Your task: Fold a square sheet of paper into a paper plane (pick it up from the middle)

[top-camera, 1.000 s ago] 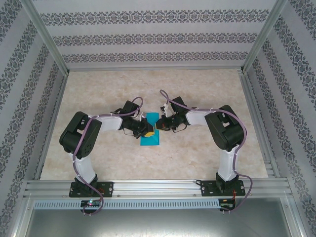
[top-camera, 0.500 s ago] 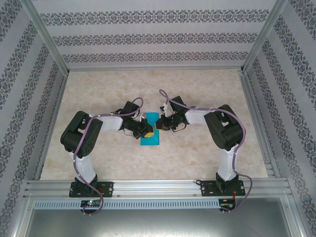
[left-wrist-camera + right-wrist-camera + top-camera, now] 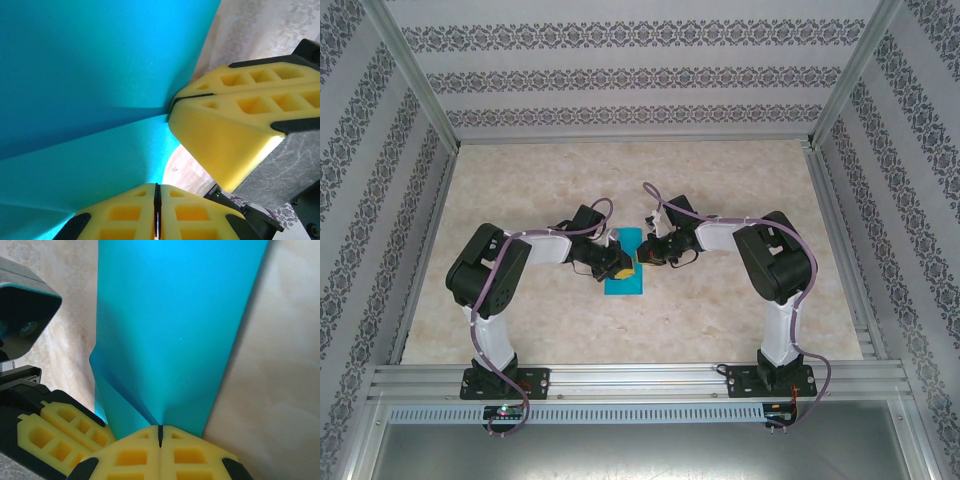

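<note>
cream marble-patterned table top, boxed in by grey-patterned wall panels, with two black arms meeting at its centre over a thin teal-blue sheet of paper, which from above reads as a narrow band running away from the bases, seemingly doubled over on itself. the left gripper has its yellow foam fingers slightly parted on the band near its middle, coming in from the left. the right gripper is clamped flat on the paper from the other side, the two tips close together. a soft ridge fans out across the sheet from the pinch. whether the band's ends rest on the table or hang just above it is hard to tell. the step looks like settling the centre fold, early in the plane. done well, it would want both pinches level, the long edges matched before any pressing, and the arms moving as one so the thin paper neither tears nor buckles.
</note>
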Controlling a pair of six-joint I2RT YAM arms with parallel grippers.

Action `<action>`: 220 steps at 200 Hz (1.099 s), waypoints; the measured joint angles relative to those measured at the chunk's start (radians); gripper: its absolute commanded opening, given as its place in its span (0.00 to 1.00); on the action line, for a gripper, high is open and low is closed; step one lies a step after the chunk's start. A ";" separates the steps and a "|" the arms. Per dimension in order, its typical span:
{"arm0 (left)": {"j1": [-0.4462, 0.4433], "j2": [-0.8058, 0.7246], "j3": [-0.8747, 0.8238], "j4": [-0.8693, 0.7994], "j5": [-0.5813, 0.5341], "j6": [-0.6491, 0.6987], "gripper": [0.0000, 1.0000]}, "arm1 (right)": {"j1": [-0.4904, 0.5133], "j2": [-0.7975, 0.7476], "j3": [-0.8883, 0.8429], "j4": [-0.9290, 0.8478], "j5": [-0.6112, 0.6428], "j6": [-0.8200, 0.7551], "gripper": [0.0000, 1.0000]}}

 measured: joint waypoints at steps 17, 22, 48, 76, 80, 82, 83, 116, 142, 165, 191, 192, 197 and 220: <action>0.000 0.000 0.000 0.000 -0.010 0.000 0.11 | 0.000 0.002 0.002 0.000 0.003 -0.004 0.00; -0.001 0.000 0.000 0.001 -0.016 0.000 0.11 | 0.000 0.003 0.002 0.000 0.003 -0.005 0.00; -0.017 -0.024 -0.024 0.014 -0.085 0.011 0.11 | 0.000 0.004 0.005 -0.003 0.004 -0.007 0.00; -0.033 -0.105 -0.085 0.042 -0.164 0.029 0.11 | 0.000 0.005 0.006 -0.008 0.004 -0.007 0.00; -0.034 -0.114 -0.091 0.048 -0.169 0.030 0.11 | 0.000 0.005 0.006 -0.008 0.004 -0.007 0.00; -0.034 -0.118 -0.095 0.053 -0.174 0.032 0.11 | 0.000 0.005 0.006 -0.008 0.004 -0.007 0.00; -0.035 -0.121 -0.097 0.055 -0.177 0.033 0.11 | 0.000 0.005 0.006 -0.008 0.004 -0.007 0.00; -0.039 -0.140 -0.122 0.101 -0.218 0.041 0.11 | 0.000 0.005 0.006 -0.008 0.004 -0.012 0.00; -0.039 -0.135 -0.128 0.117 -0.224 0.042 0.11 | 0.000 0.005 0.006 -0.008 0.004 -0.021 0.00; -0.040 -0.129 -0.128 0.128 -0.224 0.042 0.11 | 0.000 0.006 0.006 -0.008 0.004 -0.026 0.00; -0.049 -0.122 -0.127 0.134 -0.223 0.045 0.11 | 0.000 0.006 0.007 -0.009 0.004 -0.026 0.00; -0.049 -0.121 -0.127 0.134 -0.223 0.045 0.11 | 0.000 0.006 0.007 -0.009 0.004 -0.026 0.00; -0.050 -0.118 -0.127 0.136 -0.223 0.045 0.11 | 0.000 0.006 0.009 -0.011 0.004 -0.028 0.00; -0.051 -0.102 -0.125 0.136 -0.222 0.045 0.11 | 0.000 0.011 0.021 -0.015 0.003 -0.031 0.00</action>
